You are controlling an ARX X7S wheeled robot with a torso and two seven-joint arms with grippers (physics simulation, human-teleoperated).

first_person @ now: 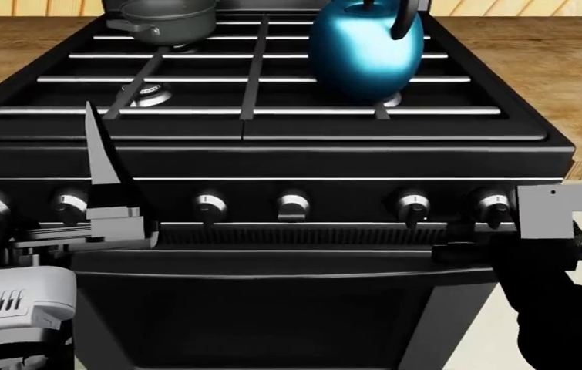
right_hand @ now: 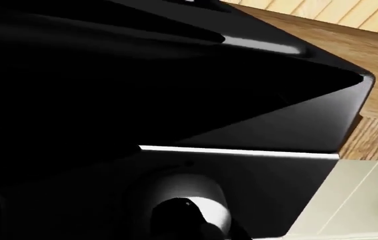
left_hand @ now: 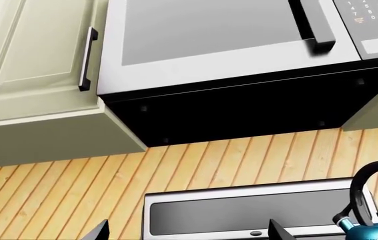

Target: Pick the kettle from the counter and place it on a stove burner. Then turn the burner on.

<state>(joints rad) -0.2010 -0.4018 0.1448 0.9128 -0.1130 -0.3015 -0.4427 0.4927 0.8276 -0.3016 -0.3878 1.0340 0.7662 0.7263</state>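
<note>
Range (first_person: 270, 158) fills the head view, black, grates on top, a row of six knobs along its front panel. Counter (first_person: 568, 69) runs off both sides of it, wood grain.

Kettle (first_person: 365, 54) already stands on the grate at the range's front right, over a burner (first_person: 391, 99) whose silver ring just shows under its base. Upright, handle arching out of frame. Placing looks done; step in hand is the burner switch-on.

Pot (first_person: 165, 17) sits at the back left corner of the grates, well apart from the kettle. Second burner ring (first_person: 146, 94) bare at front left.

Right gripper (first_person: 563, 223) at the front panel's right end, just beside the outermost knob (first_person: 493, 204). Right wrist view shows a round silver knob very close below the range's edge (touching or not, cannot tell). Jaws: cannot tell, fingers hidden in both views.

Left gripper (first_person: 116, 200) rises in front of the panel's left side, one thin finger (first_person: 100, 150) pointing up; left wrist view shows two tips well apart with nothing between, so released. That camera looks at the microwave (left_hand: 242, 55) above.

Next move, as I judge it: settle which knob governs the kettle's burner (no markings legible), close the right jaws on it, turn. Risk: wrong knob.
</note>
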